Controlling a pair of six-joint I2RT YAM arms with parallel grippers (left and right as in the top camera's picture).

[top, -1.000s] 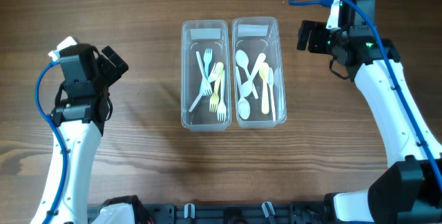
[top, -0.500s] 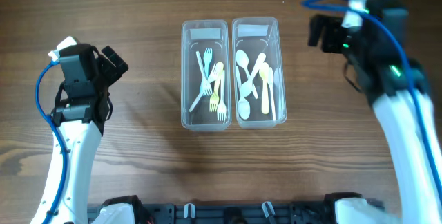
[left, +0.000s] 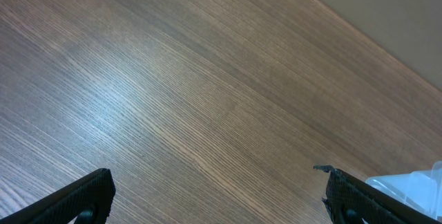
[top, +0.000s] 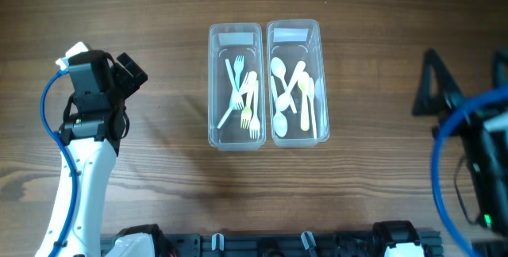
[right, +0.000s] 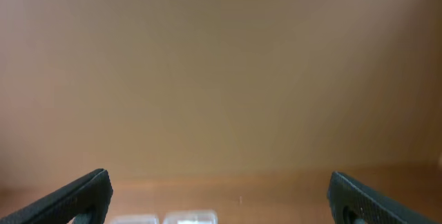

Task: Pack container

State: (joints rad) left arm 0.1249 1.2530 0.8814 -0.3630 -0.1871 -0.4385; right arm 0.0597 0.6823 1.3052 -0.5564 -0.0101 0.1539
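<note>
Two clear plastic containers stand side by side at the table's middle. The left container [top: 212, 82] holds several forks [top: 243, 92] and the right container [top: 319, 67] holds several spoons [top: 290, 90]. My left gripper [top: 132, 70] hovers open over bare wood to their left, with a container corner [left: 416, 182] at the edge of the left wrist view. My right gripper [top: 464, 74] is lifted high at the right, large and blurred in the overhead view, open and empty. The right wrist view looks level across the table, with the container tops [right: 185, 217] low in the picture.
Brown wooden table [top: 159, 178] all round. Blue cables run along both arms. A beige wall [right: 221, 65] fills most of the right wrist view. A black rail lies along the table's near edge [top: 262, 245].
The right arm has risen toward the overhead camera and drawn back to the right, away from the spoon container. The left arm and both containers have stayed put.
</note>
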